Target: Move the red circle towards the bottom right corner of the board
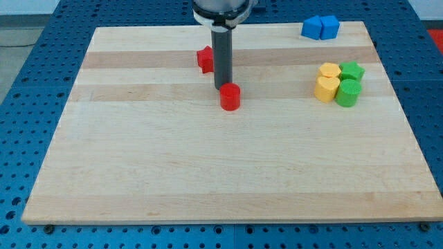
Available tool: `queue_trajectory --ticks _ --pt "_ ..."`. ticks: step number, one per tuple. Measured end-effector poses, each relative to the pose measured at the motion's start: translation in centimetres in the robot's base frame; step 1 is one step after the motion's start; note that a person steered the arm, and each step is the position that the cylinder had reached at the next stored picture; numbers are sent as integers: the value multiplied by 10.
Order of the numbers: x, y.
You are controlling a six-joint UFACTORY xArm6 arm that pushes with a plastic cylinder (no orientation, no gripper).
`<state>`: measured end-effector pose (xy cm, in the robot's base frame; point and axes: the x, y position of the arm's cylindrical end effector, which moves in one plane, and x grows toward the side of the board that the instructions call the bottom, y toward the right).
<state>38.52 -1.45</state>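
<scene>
The red circle (pixel 230 97) lies on the wooden board (pixel 208 166), a little above the board's middle. My tip (pixel 222 86) stands just above and slightly left of the red circle, touching or almost touching its upper edge. The dark rod rises straight up from there and covers part of the red star (pixel 204 59), which lies above and to the left of the circle.
Two blue blocks (pixel 320 27) sit side by side at the board's top right edge. A cluster of two yellow blocks (pixel 327 81) and two green blocks (pixel 349 84) lies at the right side. The board rests on a blue perforated table.
</scene>
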Motion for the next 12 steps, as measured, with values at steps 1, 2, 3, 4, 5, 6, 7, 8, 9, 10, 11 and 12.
queue_trajectory --ticks 1,2,3,4,5,6,7,8,9,10,11,12 --pt "30 0" --pt "63 0" --pt "93 0" --pt "103 20" --pt "98 38" --pt "96 66" --pt "95 94" --pt "95 123" --pt "97 149" --pt "113 162" --pt "140 167" --pt "149 166"
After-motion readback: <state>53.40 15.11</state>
